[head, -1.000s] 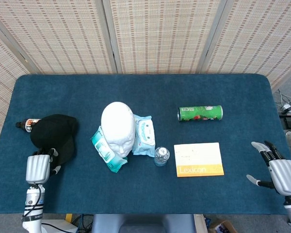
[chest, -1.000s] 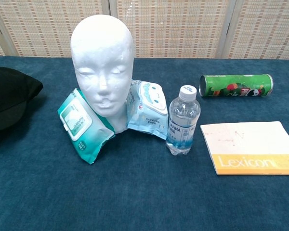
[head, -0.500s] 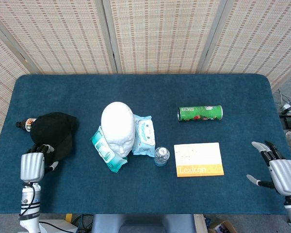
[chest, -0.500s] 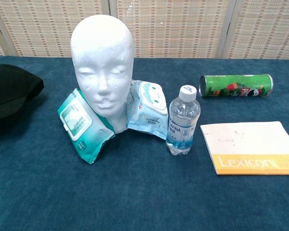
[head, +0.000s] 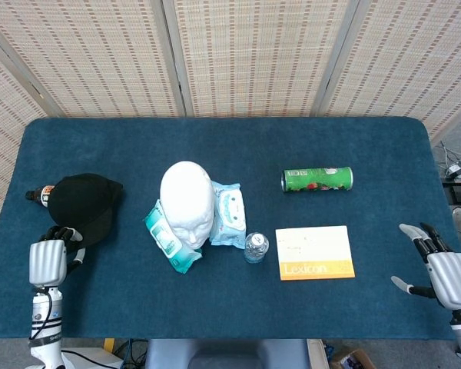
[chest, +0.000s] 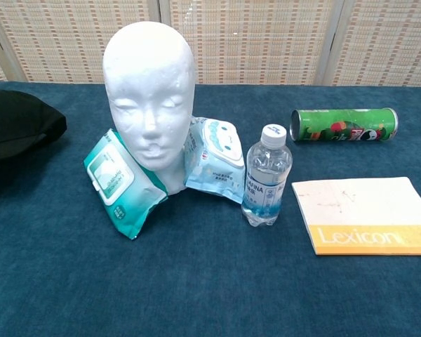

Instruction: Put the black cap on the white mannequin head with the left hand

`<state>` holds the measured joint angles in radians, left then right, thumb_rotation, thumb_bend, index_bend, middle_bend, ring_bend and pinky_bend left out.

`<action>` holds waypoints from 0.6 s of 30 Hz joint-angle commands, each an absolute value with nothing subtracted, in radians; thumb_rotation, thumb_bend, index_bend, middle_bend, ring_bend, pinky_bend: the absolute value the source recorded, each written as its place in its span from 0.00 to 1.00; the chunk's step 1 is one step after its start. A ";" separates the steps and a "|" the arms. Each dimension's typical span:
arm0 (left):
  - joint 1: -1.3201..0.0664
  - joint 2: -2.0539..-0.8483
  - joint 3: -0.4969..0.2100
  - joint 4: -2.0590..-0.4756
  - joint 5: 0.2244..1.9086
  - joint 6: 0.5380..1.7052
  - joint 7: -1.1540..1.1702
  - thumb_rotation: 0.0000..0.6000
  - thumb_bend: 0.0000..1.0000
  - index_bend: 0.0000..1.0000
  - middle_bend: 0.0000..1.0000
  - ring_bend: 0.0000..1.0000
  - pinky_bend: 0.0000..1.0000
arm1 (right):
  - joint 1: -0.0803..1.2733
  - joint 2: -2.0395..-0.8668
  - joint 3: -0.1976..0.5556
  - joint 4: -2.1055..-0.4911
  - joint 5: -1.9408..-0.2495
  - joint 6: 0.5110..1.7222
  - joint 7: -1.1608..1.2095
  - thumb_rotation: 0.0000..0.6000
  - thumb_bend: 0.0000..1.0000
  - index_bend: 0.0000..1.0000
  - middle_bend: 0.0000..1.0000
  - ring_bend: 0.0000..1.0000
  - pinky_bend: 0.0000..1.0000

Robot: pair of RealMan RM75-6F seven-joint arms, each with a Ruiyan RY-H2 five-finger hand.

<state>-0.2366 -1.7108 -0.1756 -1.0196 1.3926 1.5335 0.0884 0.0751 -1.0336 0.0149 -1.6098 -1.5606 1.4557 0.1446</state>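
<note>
We see the black cap point(chest: 17, 130) cut off by the chest view's left edge, and the Lexicon book point(chest: 368, 214) by its right. The dark bottle point(head: 38, 195) is mostly hidden behind the cap in the head view, and we cannot tell whether the left hand point(head: 48, 260) touches the cap's brim.

Woven folding screen point(head: 238, 54) behind table point(head: 215, 138)
</note>
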 commanded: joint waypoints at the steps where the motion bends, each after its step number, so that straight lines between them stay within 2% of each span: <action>1: -0.237 -1.711 -0.178 -1.017 1.392 1.536 0.086 1.00 0.29 0.54 0.50 0.32 0.52 | 0.075 -1.033 0.015 -1.610 -1.560 1.456 0.145 1.00 0.00 0.13 0.19 0.08 0.34; 11: -0.241 -1.712 -0.193 -1.001 1.391 1.548 0.071 1.00 0.30 0.58 0.50 0.33 0.52 | 0.074 -1.033 0.015 -1.609 -1.561 1.457 0.147 1.00 0.00 0.13 0.19 0.08 0.34; 18: -0.242 -1.709 -0.192 -0.998 1.389 1.541 0.066 1.00 0.36 0.58 0.50 0.33 0.52 | 0.074 -1.032 0.016 -1.608 -1.560 1.458 0.149 1.00 0.00 0.13 0.19 0.08 0.34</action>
<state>-0.2414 -1.7096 -0.1923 -0.9983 1.3889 1.5412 0.0669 0.0740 -1.0322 0.0157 -1.6084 -1.5603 1.4579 0.1493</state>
